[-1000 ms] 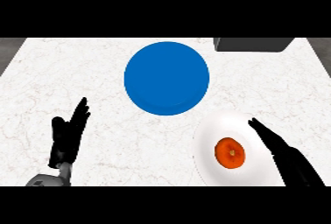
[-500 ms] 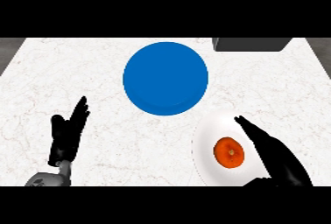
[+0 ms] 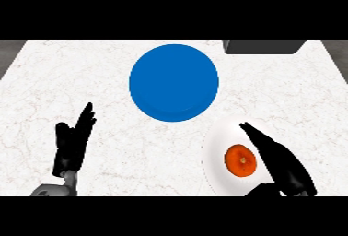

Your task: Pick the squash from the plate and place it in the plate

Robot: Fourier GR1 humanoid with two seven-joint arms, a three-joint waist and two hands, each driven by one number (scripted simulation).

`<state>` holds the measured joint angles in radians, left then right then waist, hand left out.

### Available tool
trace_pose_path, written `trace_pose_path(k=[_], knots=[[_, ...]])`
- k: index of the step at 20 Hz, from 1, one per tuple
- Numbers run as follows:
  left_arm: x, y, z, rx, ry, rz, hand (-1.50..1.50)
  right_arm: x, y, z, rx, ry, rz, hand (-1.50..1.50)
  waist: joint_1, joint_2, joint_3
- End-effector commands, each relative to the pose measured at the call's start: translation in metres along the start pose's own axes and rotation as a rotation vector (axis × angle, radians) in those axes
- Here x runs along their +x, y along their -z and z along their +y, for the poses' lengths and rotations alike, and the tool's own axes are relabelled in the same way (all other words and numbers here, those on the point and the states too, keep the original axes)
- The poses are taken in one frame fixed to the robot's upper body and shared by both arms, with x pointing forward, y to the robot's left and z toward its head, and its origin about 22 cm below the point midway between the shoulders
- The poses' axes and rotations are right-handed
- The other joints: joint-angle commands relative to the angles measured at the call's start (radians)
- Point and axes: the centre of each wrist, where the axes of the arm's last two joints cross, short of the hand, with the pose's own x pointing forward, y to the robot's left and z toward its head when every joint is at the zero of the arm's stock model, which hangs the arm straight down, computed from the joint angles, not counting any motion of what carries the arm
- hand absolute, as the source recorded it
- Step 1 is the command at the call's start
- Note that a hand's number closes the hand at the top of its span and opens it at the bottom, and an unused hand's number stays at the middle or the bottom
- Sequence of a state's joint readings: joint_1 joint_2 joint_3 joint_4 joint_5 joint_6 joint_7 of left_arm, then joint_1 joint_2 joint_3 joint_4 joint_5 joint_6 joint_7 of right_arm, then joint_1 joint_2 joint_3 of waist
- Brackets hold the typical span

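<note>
An orange squash (image 3: 240, 160) lies on a white plate (image 3: 216, 152) at the lower right of the counter. My right hand (image 3: 280, 159) hovers over the plate's right side with fingers straight, just right of the squash, hiding part of the plate. It is open and holds nothing. A blue plate (image 3: 174, 83) sits bare at the top middle. My left hand (image 3: 72, 143) rests open at the lower left, fingers up.
A dark box (image 3: 263, 46) stands at the counter's far right edge. White marble counter (image 3: 102, 69) spreads around both plates.
My right hand has moved left over the white plate, closing in on the squash. The left hand has stayed still.
</note>
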<state>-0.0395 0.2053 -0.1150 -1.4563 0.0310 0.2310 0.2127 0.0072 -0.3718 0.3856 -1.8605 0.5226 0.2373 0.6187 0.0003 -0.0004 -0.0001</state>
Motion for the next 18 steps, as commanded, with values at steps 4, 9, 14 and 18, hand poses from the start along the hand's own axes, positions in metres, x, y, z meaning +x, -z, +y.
trace_pose_path(k=[4, 9, 14, 18], knots=[[-0.006, -0.007, 0.013, 0.008, -0.004, 0.003, 0.00, -0.009, 0.004, -0.008, 0.009, 0.013, -0.004, -1.50, 0.000, 0.000, 0.000], [0.013, -0.001, 0.000, 0.010, -0.007, 0.012, 0.00, -0.008, 0.034, 0.019, 0.018, -0.004, 0.008, -1.50, 0.001, 0.000, 0.000], [0.007, 0.013, -0.011, -0.007, 0.006, -0.013, 0.00, -0.025, 0.034, 0.036, 0.013, -0.071, -0.026, 1.50, -0.001, 0.001, 0.000], [-0.003, 0.012, 0.014, -0.004, 0.007, 0.006, 0.00, -0.019, 0.029, 0.024, -0.034, -0.075, -0.070, 1.50, -0.001, 0.000, 0.000]])
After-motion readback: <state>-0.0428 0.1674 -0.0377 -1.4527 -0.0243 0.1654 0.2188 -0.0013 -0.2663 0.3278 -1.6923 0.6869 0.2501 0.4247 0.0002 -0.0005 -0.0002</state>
